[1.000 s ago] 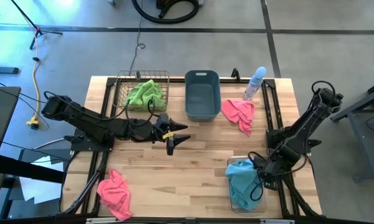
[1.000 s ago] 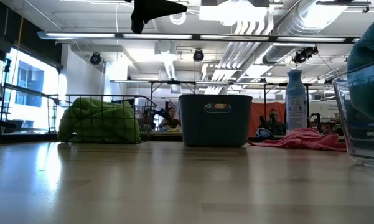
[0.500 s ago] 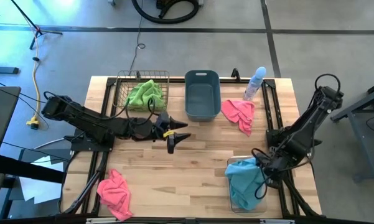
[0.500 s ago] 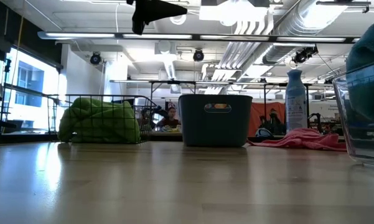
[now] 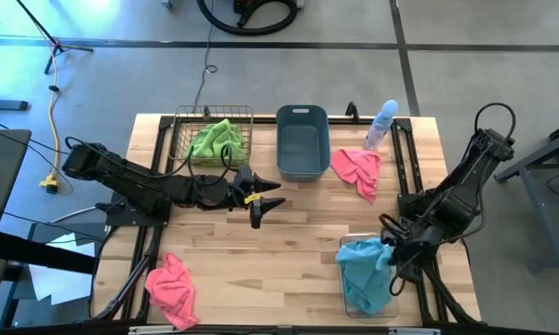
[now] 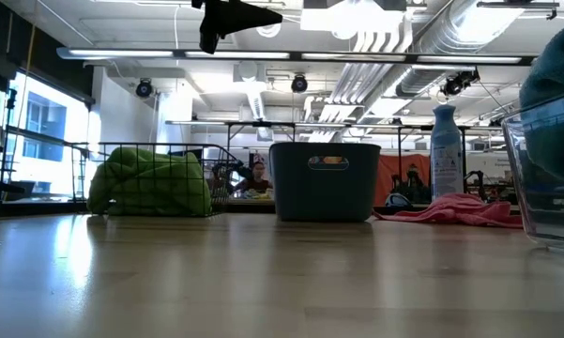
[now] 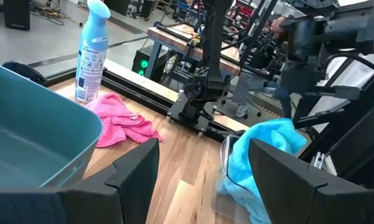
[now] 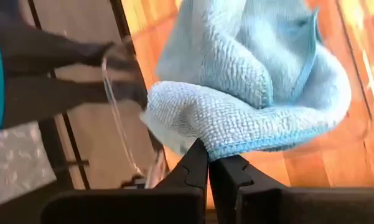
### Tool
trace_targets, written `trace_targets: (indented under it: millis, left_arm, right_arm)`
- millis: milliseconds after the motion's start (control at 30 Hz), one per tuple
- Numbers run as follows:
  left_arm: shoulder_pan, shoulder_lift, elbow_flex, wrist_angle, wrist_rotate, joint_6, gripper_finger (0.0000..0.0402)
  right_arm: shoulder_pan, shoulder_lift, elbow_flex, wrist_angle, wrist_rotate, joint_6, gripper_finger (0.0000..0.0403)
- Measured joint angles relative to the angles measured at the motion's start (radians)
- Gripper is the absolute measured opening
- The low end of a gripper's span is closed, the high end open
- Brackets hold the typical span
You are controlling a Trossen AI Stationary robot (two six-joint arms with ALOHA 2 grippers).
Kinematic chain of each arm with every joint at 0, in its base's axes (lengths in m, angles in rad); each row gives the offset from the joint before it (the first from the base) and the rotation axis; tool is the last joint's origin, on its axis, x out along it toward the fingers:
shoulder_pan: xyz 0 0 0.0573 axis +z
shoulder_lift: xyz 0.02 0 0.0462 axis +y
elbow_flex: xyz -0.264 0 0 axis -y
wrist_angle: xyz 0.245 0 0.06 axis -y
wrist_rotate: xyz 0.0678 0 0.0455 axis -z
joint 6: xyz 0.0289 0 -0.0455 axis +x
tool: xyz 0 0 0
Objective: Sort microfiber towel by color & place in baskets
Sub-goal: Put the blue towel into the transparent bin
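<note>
— Four towels I count on the bench [image 5: 288, 223]. Where is each one?

— One lime green towel [image 5: 216, 140] lies in the copper wire basket [image 5: 179, 122] at about 11 o'clock on the bench. One light blue towel [image 5: 365, 270] hangs half inside the clear plastic bin [image 5: 346, 300] at 5 o'clock. Two pink ones are loose: one pink towel [image 5: 357, 171] at 2 o'clock, just beside the grey-blue tub [image 5: 302, 118] and near the spray bottle [image 5: 381, 124], and the second pink towel [image 5: 171, 288] at 7 o'clock. The tub looks to have nothing in it.

— And the end effectors?

— The right end effector [image 8: 208, 163] has its fingers closed together on the hem of the blue towel, over the bin. The left end effector [image 5: 260, 207] hovers above the middle of the bench with fingers wide apart, holding nothing.

— How will such a towel handle?

— I judge it very light and completely soft, so it will fold and hang down when lifted, and a corner may catch on a rim, as the blue one seems to do. The fuzzy pile should give good grip, not slippery. I would pinch a raised fold near the middle of the heap, not a flat edge, so that less cloth trails below.

— Any fragile point?

— No, I think it will not break; only dragging is the risk.
</note>
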Motion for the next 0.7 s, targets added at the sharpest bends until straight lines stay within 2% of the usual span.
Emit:
trace_targets:
  millis: [333, 533, 700]
  left_arm:
    - [0.000, 0.000, 0.000, 0.000, 0.000, 0.000, 0.0234]
    - [0.000, 0.000, 0.000, 0.000, 0.000, 0.001, 0.0234]
    - [0.000, 0.000, 0.000, 0.000, 0.000, 0.001, 0.0234]
  right_arm:
    - [-0.097, 0.108, -0.001, 0.079, 0.013, -0.138, 0.0000]
    - [-0.120, 0.206, -0.003, 0.036, -0.108, -0.168, 0.0000]
    - [-0.090, 0.259, -0.003, -0.022, -0.207, -0.168, 0.0000]
